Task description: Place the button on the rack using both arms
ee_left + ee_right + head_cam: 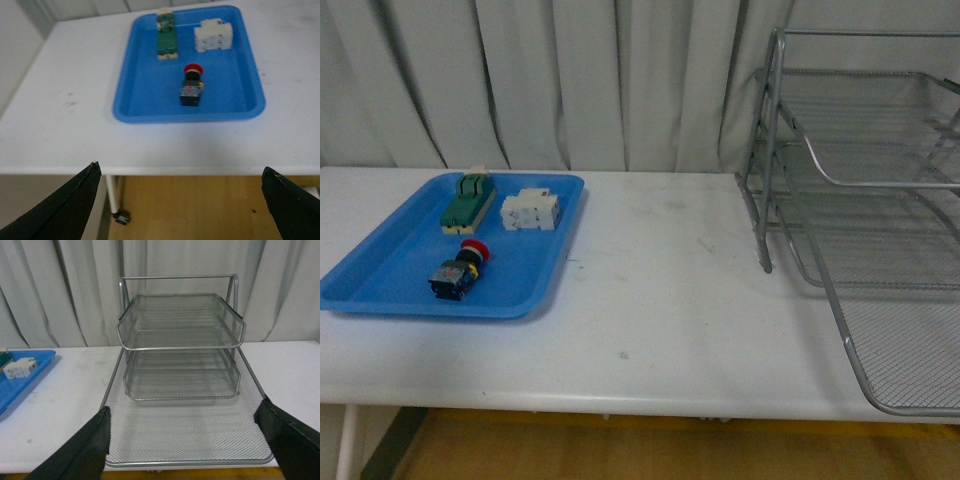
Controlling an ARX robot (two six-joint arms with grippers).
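The button (pixel 458 270) lies on its side in the blue tray (pixel 380 280) at the table's left, red cap toward the curtain. In the left wrist view the button (pixel 191 87) sits mid-tray. The silver wire rack (pixel 880 210) stands at the table's right. In the right wrist view the rack (pixel 182 370) faces me with its three tiers. My left gripper (pixel 182 200) is open and empty, held off the table's near edge in front of the tray. My right gripper (pixel 182 440) is open and empty, held back in front of the rack. Neither arm shows in the front view.
A green block (pixel 468 200) and a white block (pixel 532 211) lie in the tray's far half, also in the left wrist view as green block (pixel 166 36) and white block (pixel 213 35). A grey curtain (pixel 570 80) hangs behind the white table (pixel 660 300).
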